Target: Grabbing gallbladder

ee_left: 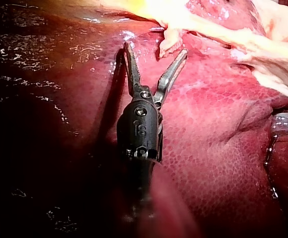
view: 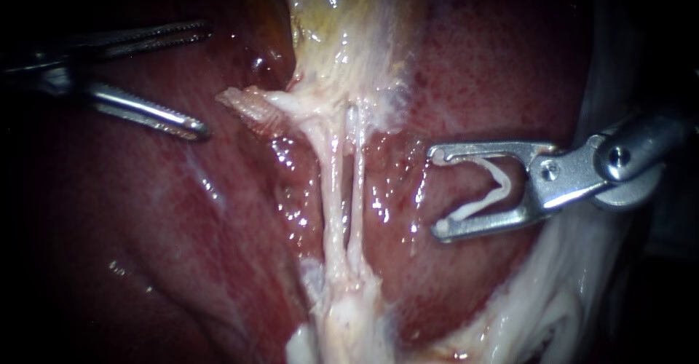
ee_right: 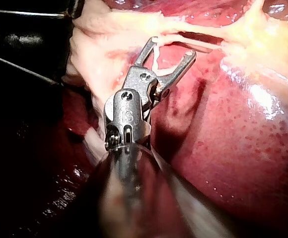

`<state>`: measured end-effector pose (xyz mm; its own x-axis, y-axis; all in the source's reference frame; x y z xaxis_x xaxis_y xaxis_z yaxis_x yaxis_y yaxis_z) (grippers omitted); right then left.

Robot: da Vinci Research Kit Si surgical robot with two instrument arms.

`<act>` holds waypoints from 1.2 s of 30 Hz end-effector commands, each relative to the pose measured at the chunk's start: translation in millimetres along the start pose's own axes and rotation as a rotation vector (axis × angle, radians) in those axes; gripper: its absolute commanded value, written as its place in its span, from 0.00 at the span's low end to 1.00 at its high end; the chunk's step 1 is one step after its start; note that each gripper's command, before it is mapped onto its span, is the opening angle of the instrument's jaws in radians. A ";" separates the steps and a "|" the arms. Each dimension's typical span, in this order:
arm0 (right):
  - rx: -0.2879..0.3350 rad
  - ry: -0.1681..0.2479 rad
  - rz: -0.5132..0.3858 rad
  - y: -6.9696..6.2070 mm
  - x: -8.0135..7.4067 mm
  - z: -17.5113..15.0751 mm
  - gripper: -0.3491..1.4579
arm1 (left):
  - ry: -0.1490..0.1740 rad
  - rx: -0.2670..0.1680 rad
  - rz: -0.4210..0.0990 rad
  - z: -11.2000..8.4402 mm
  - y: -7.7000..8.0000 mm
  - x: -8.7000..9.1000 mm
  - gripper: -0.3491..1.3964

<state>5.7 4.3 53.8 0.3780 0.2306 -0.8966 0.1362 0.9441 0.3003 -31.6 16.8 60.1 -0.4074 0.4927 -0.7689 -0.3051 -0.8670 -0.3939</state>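
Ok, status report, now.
Left instrument open, short of gallbladder. Right instrument holding clip, beside the tubes. Gallbladder ungrasped, nothing in the way.

Glistening wet, dark-red liver (view: 145,226) and pale, slick, stringy gallbladder (view: 342,29) tissue lie ahead of the left instrument (view: 204,78) and its serrated polished-metal claw; the right instrument (view: 438,191) has a matt grey metal claw carrying a smooth white clip (view: 504,183).
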 end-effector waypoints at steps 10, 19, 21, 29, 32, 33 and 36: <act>0.000 0.000 0.000 0.0 0.0 0.0 0.47 | 0.003 -0.007 -0.066 1.0 2.4 0.2 0.52; -0.001 0.000 0.000 0.0 0.0 0.0 0.47 | -0.013 -0.013 -0.118 4.1 4.1 -0.1 0.43; -0.001 0.000 0.000 0.0 0.0 0.0 0.47 | -0.019 -0.012 -0.123 4.5 3.8 -0.2 0.42; 0.000 0.000 0.000 0.0 0.0 0.0 0.47 | -0.036 -0.014 -0.127 5.7 2.8 -0.6 0.35; 0.000 0.000 0.000 0.0 0.0 0.0 0.47 | -0.048 -0.012 -0.137 6.0 2.8 -1.0 0.30; 0.000 0.000 0.000 0.0 0.0 0.0 0.47 | -0.054 -0.012 -0.135 6.1 2.9 -1.2 0.29; 0.000 0.000 0.000 0.0 0.0 0.0 0.47 | -0.071 -0.011 -0.145 6.2 2.9 -1.5 0.23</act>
<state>5.6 4.3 53.8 0.3780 0.2308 -0.8966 0.1361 0.9440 0.3004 -37.1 14.0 63.3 -0.4203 0.6171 -0.6652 -0.3555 -0.7865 -0.5050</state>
